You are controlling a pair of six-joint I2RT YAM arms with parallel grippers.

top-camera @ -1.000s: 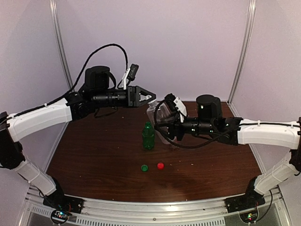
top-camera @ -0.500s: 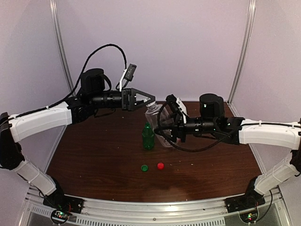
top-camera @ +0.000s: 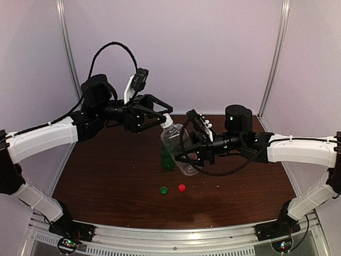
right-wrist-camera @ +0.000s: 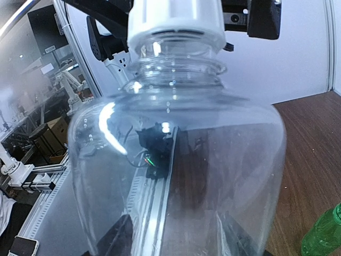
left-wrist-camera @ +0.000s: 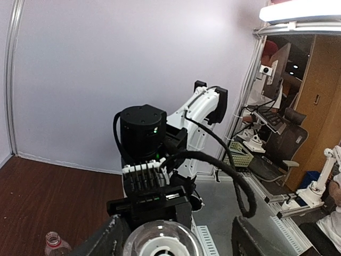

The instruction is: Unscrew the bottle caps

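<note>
Clear bottle (top-camera: 175, 140) (white cap (top-camera: 167, 122) on) sits clamped in right gripper (top-camera: 186, 151), left gripper (top-camera: 165, 117) agape at cap; two others, green cap (top-camera: 163, 189) and red cap (top-camera: 181, 187), lie loose.

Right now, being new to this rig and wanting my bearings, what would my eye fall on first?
A wide clear bottle hangs tilted over the table, clamped in the right claw, while the left claw stands open around its white cap. In front of it, a green cap and a red cap lie loose on the table, and a green bottle stands partly hidden behind it.
</note>
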